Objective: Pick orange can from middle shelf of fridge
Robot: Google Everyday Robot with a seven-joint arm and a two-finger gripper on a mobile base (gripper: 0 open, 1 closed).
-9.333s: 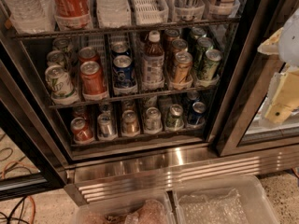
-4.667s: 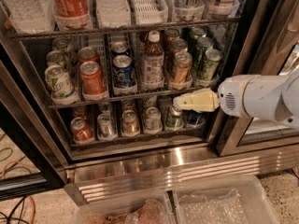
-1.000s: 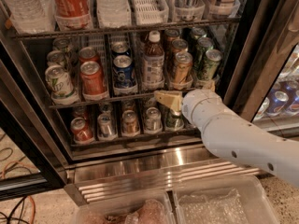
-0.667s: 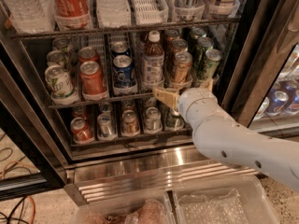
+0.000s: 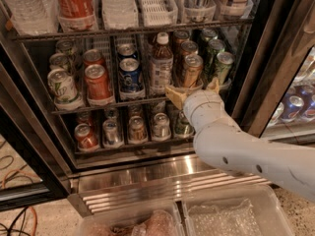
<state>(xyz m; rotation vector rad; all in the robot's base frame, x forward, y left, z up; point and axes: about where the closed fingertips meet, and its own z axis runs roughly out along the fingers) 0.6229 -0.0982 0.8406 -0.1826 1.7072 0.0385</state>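
The orange can (image 5: 192, 70) stands at the front of a lane on the middle shelf (image 5: 93, 105) of the fridge (image 5: 147, 168), right of a brown bottle (image 5: 161, 65). Two more bronze cans stand behind it. My gripper (image 5: 194, 90) is at the shelf's front edge, just below and in front of the orange can. It is open, with one tan finger (image 5: 174, 95) left of the can's base and the other (image 5: 214, 85) to its right. The white arm (image 5: 236, 146) comes in from the lower right and hides the can's bottom.
Green cans (image 5: 222, 67) stand right of the orange can. A blue can (image 5: 130, 76), a red can (image 5: 98, 83) and a white-green can (image 5: 62, 86) stand to the left. Several cans fill the lower rack (image 5: 135, 129). Large bottles stand above. Clear bins (image 5: 231, 215) sit on the floor.
The arm has moved down and across into the fridge. The fingers, a second ago below the shelf edge left of the can, now stand on either side of the orange can's base.
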